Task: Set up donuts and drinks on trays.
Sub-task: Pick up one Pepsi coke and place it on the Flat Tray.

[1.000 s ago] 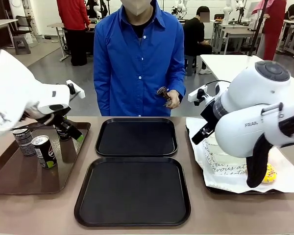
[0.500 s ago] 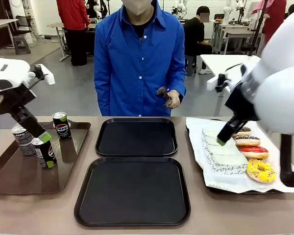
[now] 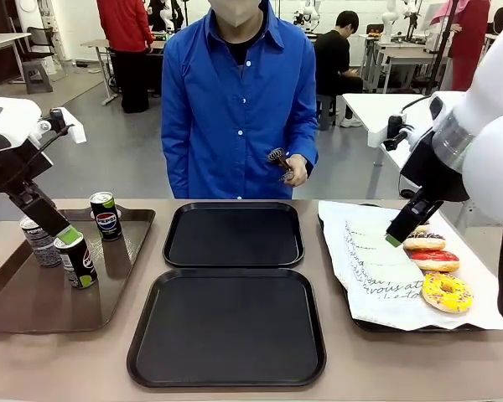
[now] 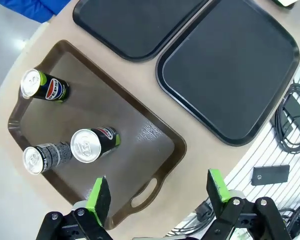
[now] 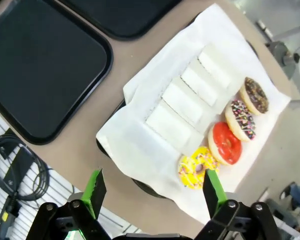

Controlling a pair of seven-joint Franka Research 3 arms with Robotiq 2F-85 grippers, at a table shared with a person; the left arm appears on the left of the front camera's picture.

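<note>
Left gripper (image 4: 158, 192) hangs with its green pads spread wide and nothing between them, over the handle-slot end of the brown tray (image 4: 155, 150), a glossy rounded oblong at the left of the frame. Three slim silver-topped cans stand upright in it: grey can (image 4: 42, 157), green-based can (image 4: 92, 144), Pepsi can (image 4: 42, 87).

Right gripper (image 5: 154, 189) is likewise spread and empty, above the near edge of the white paper (image 5: 140, 145), which is crumpled and overhangs its tray. Four ring donuts lie in a row at the right: yellow (image 5: 197, 167), red (image 5: 225, 143), sprinkled chocolate (image 5: 238, 119), speckled chocolate (image 5: 255, 94). Four flat paper sleeves (image 5: 182, 102) lie beside them.

Two black trays, far (image 3: 233, 239) and near (image 3: 226, 331), sit mid-frame; both are matte, square, round-cornered and bare
</note>
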